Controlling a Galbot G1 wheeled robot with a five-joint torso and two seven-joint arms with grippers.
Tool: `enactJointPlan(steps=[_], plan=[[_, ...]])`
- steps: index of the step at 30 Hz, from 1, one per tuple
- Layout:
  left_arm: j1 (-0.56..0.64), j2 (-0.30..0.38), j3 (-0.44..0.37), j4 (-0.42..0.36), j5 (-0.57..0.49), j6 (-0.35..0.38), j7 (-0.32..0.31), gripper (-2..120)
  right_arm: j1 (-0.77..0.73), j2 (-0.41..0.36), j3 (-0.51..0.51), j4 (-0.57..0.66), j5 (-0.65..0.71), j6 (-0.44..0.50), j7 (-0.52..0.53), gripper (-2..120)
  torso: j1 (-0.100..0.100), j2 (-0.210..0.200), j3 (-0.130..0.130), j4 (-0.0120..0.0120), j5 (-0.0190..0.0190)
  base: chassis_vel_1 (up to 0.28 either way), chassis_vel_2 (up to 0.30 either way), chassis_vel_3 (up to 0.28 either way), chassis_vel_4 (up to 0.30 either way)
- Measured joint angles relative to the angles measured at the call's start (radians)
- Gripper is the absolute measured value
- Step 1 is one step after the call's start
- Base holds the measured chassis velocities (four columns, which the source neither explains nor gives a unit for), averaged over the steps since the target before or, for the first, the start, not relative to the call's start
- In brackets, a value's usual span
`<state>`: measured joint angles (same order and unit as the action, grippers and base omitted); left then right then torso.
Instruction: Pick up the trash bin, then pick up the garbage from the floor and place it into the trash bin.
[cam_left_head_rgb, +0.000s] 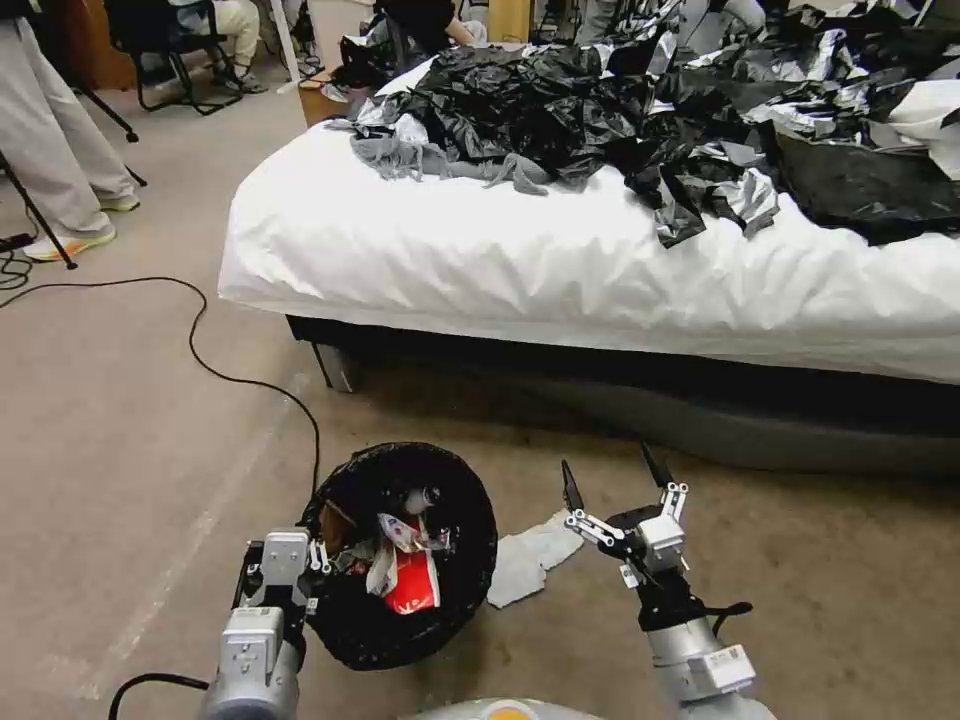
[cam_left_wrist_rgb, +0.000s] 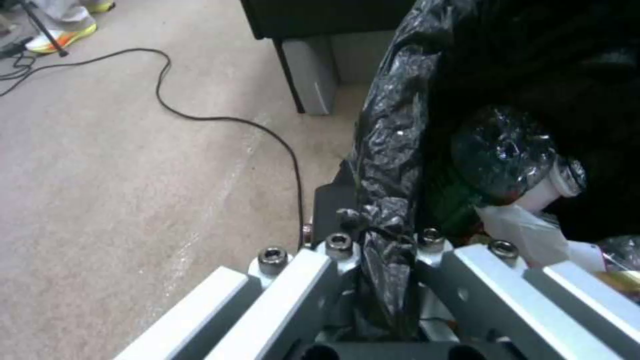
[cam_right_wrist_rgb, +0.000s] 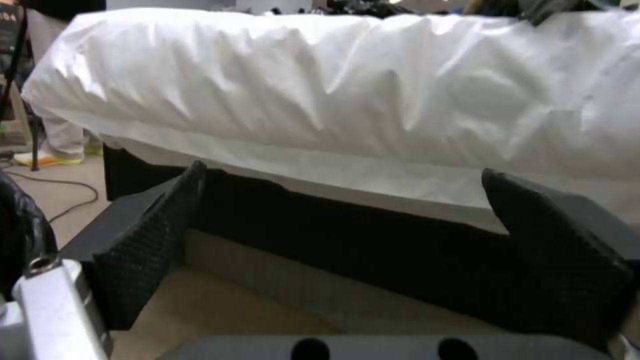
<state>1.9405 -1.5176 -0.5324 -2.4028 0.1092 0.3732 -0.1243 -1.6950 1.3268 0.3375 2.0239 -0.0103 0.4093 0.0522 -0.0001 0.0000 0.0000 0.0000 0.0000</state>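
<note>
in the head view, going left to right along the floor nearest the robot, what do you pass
left gripper shut on the bin's rim → trash bin holding litter → white tissue paper on the floor → right gripper, open and empty

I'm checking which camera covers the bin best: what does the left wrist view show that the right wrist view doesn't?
Left wrist view: the left gripper shut on the black-lined rim of the trash bin, with garbage inside it, and a black cable on the carpet.

Right wrist view: the right gripper open and holding nothing, facing the side of the bed with its white sheet.

Both: the beige carpet, the dark bed base, and a person's shoe in the distance.
</note>
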Motion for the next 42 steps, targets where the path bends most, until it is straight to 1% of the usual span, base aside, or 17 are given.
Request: enactJointPlan(steps=[4,7,8,10,11,12,14,15,16,17,19,20,22,24,27,36,42], plan=[[0.001,-0.003,0.001,0.000,0.000,-0.001,0.000,0,0.034,-0.008,-0.008,-0.036,0.025,-0.050,-0.010,100,0.000,0.000,0.000,0.0000,-0.0001,0.000,0.000,0.000,0.000],[0.003,-0.004,0.005,-0.002,0.003,-0.001,-0.001,0,0.094,-0.028,-0.045,-0.113,0.067,-0.148,-0.027,100,0.000,0.000,0.000,0.0001,0.0001,0.000,0.000,0.000,0.000],[0.003,-0.004,0.005,-0.002,0.003,-0.001,-0.001,0,0.094,-0.028,-0.045,-0.113,0.067,-0.148,-0.027,100,0.000,0.000,0.000,0.0001,0.0001,0.000,0.000,0.000,0.000],[0.005,-0.004,0.005,-0.002,0.006,-0.001,-0.001,0,0.124,-0.047,-0.078,-0.146,0.119,-0.234,-0.047,100,0.000,0.000,0.000,-0.0001,0.0001,0.000,0.000,0.000,0.000],[0.006,-0.004,0.005,-0.002,0.009,-0.001,-0.001,0,0.150,-0.059,-0.096,-0.165,0.154,-0.306,-0.061,100,0.000,0.000,0.000,0.0001,0.0000,0.000,0.000,0.000,0.000],[0.006,-0.004,0.005,-0.002,0.009,-0.001,-0.001,0,0.150,-0.059,-0.096,-0.165,0.154,-0.306,-0.061,100,0.000,0.000,0.000,0.0001,0.0000,0.000,0.000,0.000,0.000],[0.006,-0.005,0.009,-0.002,0.016,-0.001,-0.002,0,0.193,-0.072,-0.121,-0.196,0.197,-0.416,-0.074,100,0.000,0.000,0.000,-0.0001,0.0000,0.000,0.000,0.000,0.000],[0.006,-0.006,0.012,-0.002,0.021,-0.001,-0.003,0,0.227,-0.080,-0.138,-0.222,0.220,-0.494,-0.083,100,0.000,0.000,0.000,0.0002,0.0001,0.000,0.000,0.000,0.000],[0.006,-0.007,0.015,-0.002,0.025,-0.001,-0.003,0,0.250,-0.083,-0.153,-0.245,0.231,-0.538,-0.086,100,0.000,0.000,0.000,0.0000,0.0000,0.000,0.000,0.000,0.000],[0.006,-0.007,0.015,-0.002,0.025,-0.001,-0.003,0,0.250,-0.083,-0.153,-0.245,0.231,-0.538,-0.086,100,0.000,0.000,0.000,0.0000,0.0000,0.000,0.000,0.000,0.000],[0.006,-0.010,0.018,0.001,0.031,-0.001,-0.003,0,0.299,-0.085,-0.182,-0.309,0.236,-0.604,-0.096,100,0.000,0.000,0.000,0.0002,0.0000,0.000,0.000,0.000,0.000],[0.006,-0.010,0.018,0.001,0.031,-0.001,-0.003,0,0.299,-0.085,-0.182,-0.309,0.236,-0.604,-0.096,100,0.000,0.000,0.000,0.0002,0.0000,0.000,0.000,0.000,0.000],[0.006,-0.013,0.020,0.006,0.035,-0.001,-0.004,0,0.350,-0.071,-0.209,-0.419,0.218,-0.628,-0.105,100,0.000,0.000,0.000,0.0000,0.0001,0.000,0.000,0.000,0.000],[0.006,-0.014,0.020,0.007,0.035,-0.002,-0.003,0,0.361,-0.065,-0.213,-0.446,0.212,-0.628,-0.107,100,0.000,0.000,0.000,0.0000,0.0002,0.000,0.000,0.000,0.000],[0.008,-0.014,0.014,0.014,0.036,-0.003,-0.004,0,0.442,-0.015,-0.218,-0.651,0.177,-0.584,-0.135,100,0.000,0.000,0.000,0.0000,0.0000,0.000,0.000,0.000,0.000],[0.009,-0.017,0.018,0.019,0.038,-0.005,-0.005,0,0.488,0.004,-0.210,-0.757,0.169,-0.537,-0.152,100,0.000,0.000,0.000,0.0000,0.0000,0.000,0.000,0.000,0.000],[0.010,-0.018,0.019,0.019,0.039,-0.005,-0.006,0,0.503,0.015,-0.207,-0.805,0.159,-0.515,-0.161,96,0.000,0.000,0.000,0.0000,0.0000,0.000,0.000,0.000,0.000]])
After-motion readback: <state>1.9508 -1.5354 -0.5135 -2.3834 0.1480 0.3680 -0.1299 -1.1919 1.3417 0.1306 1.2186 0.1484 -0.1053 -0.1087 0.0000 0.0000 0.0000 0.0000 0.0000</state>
